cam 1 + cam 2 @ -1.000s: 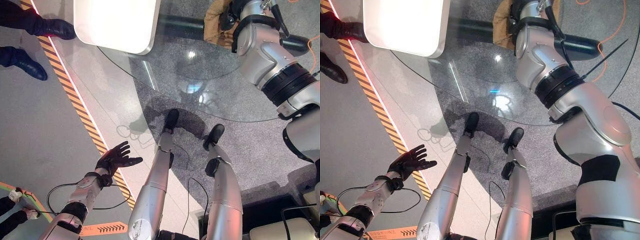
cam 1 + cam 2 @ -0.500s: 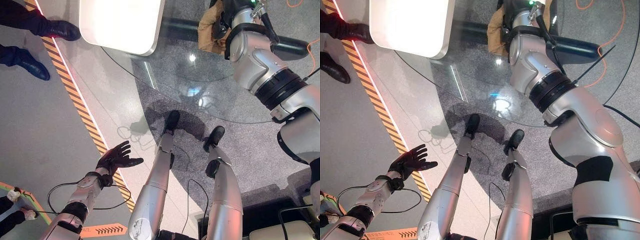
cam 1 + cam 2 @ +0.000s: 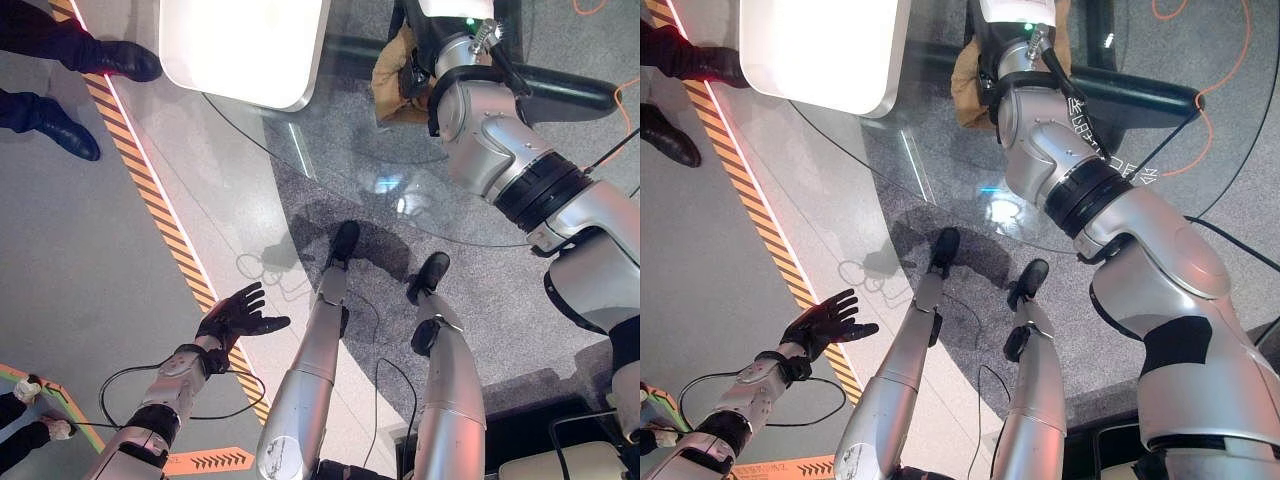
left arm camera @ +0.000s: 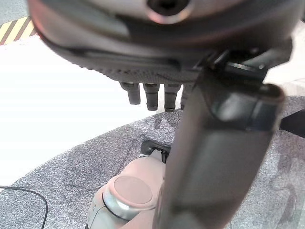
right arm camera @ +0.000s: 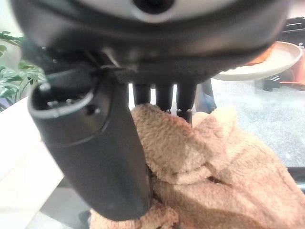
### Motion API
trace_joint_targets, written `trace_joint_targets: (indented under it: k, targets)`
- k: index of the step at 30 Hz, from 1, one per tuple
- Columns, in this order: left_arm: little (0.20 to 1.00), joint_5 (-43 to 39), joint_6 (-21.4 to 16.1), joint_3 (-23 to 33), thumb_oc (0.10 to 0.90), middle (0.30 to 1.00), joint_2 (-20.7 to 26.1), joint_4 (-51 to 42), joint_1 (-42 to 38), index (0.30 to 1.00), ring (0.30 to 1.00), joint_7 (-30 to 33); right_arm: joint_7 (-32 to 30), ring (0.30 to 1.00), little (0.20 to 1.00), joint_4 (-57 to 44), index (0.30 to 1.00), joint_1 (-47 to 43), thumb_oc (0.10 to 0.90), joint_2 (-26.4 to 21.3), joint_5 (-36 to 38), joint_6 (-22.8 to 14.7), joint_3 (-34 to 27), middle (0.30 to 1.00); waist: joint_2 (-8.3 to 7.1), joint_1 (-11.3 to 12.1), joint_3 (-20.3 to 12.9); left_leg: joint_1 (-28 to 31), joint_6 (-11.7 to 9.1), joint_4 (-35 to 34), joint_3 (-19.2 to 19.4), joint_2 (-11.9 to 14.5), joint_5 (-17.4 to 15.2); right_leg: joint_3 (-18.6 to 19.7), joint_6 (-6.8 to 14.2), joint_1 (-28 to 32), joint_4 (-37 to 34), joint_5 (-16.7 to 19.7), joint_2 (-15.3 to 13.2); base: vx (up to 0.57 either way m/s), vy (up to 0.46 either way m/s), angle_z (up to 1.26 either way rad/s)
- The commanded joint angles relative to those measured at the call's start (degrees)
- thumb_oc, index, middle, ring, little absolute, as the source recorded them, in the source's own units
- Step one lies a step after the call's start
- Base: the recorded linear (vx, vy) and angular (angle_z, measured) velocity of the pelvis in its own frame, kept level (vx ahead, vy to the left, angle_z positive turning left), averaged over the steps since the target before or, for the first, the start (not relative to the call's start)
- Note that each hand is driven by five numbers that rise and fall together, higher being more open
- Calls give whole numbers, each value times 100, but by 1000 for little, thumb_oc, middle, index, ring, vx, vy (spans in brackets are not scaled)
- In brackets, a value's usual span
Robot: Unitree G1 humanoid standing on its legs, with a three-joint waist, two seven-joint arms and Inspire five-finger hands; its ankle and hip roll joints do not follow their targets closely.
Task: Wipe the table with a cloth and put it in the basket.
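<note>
A tan terry cloth [image 3: 388,78] lies bunched on the round glass table [image 3: 330,150] at its far side. My right hand [image 5: 95,143] grips the cloth [image 5: 224,176], fingers closed on it, thumb against its near fold. From the head, my right hand [image 3: 986,76] is mostly hidden behind its own wrist, with the cloth [image 3: 966,84] sticking out on its left. My left hand [image 3: 236,314] hangs open over the floor at the lower left, away from the table, holding nothing; its fingers [image 4: 152,95] point straight.
A white rounded slab [image 3: 245,45] stands at the table's far left edge. A dark bar [image 3: 565,95] runs under the glass. A person's shoes [image 3: 110,55] stand beyond the yellow-black floor stripe [image 3: 160,220]. A round beige dish [image 5: 267,62] and a plant [image 5: 9,57] lie past the cloth.
My right arm has swept the cloth leftward across the far side of the glass. The left hand has stayed where it was.
</note>
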Motion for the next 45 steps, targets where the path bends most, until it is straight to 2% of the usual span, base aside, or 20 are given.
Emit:
trace_joint_targets:
  k: [1,7,11,12,13,15,16,17,19,24,32,35,45]
  targets:
    - [900,-366,-329,40,800,900,24,-95,366,900,900,265,-683,300,200,-518,300,-194,100,155,220,-137,-286,300,146,14,-73,134,378,557,122,-190,-649,138,371,489,-303,-197,-38,0,0,0]
    - [900,-967,-841,401,800,900,-5,-398,368,900,900,745,-1672,300,200,-438,300,9,100,-223,989,-450,-857,300,72,-51,-73,161,378,574,113,-177,-692,157,382,514,-277,-224,-13,0,0,0]
    - [900,-1218,-1116,761,800,900,20,-791,310,900,900,1076,-2147,300,200,-922,300,395,100,-743,1325,-697,-1522,300,-28,-187,-73,184,395,605,119,-168,-738,211,398,521,-243,-238,39,-1,-1,2]
    - [900,-1215,-1177,829,800,900,20,-839,277,900,900,1173,-2188,300,200,-1077,300,522,100,-870,1373,-760,-1696,300,-56,-235,-73,189,399,619,129,-161,-752,227,402,520,-231,-241,51,-73,21,3]
    - [900,-1218,-1244,902,800,900,35,-882,196,900,900,1265,-2208,300,200,-1250,300,597,100,-1012,1436,-798,-1859,300,-86,-281,-73,21,416,593,143,-166,-554,180,367,377,-298,-47,49,-73,23,2]
    - [900,-1213,-1280,956,800,900,36,-917,190,900,900,1356,-2230,300,200,-1423,300,735,100,-1114,1488,-831,-2001,300,-103,-324,-73,25,423,605,158,-160,-562,201,365,373,-279,-54,64,-2,12,2]
    - [900,-1238,-1301,1009,800,900,16,-914,214,900,900,1467,-2239,300,200,-1667,300,1022,100,-1220,1534,-856,-2171,300,-118,-392,-73,195,415,654,179,-145,-765,305,394,486,-178,-254,101,-6,35,-1]
    - [900,-1242,-1324,1087,800,900,22,-915,130,900,900,1517,-2248,300,200,-1795,300,1101,100,-1295,1567,-906,-2298,300,-130,-429,-73,35,434,619,204,-153,-571,269,351,341,-242,-75,101,-8,44,-2]
    - [900,-1282,-1332,1156,800,900,24,-888,85,900,900,1570,-2237,300,200,-1928,300,1277,100,-1364,1588,-968,-2435,300,-133,-480,-73,42,435,625,232,-149,-577,308,341,329,-222,-97,118,-42,56,-4]
    - [900,-1417,-1428,1409,800,900,88,-750,-130,900,900,1819,-2236,300,200,-2278,300,1858,100,-1452,1670,-1291,-2883,300,-104,-656,-73,93,435,658,359,-122,-604,448,314,302,-137,-162,147,-5,59,-5]
    - [900,-1548,-1692,1783,800,900,296,-774,-509,900,900,2331,-2169,300,200,-2528,300,2280,100,-1460,1629,-1550,-3238,300,-64,-795,-73,145,421,661,445,-101,-619,569,295,296,-69,-231,171,-4,24,-4]
    - [900,-1454,-1898,1926,800,900,315,-887,-607,900,900,2782,-2132,300,200,-2613,300,2384,100,-1408,1554,-1554,-3331,300,-63,-818,-73,160,410,660,459,-98,-618,600,285,313,-68,-249,180,-3,1,-3]
    - [900,-276,-2365,2498,800,900,472,-1426,-1171,900,900,5176,-2268,300,200,-2889,300,2835,100,-1180,1534,-1542,-3646,300,-192,-861,-73,178,399,655,417,-102,-632,634,259,347,-68,-286,254,-3,-41,-3]
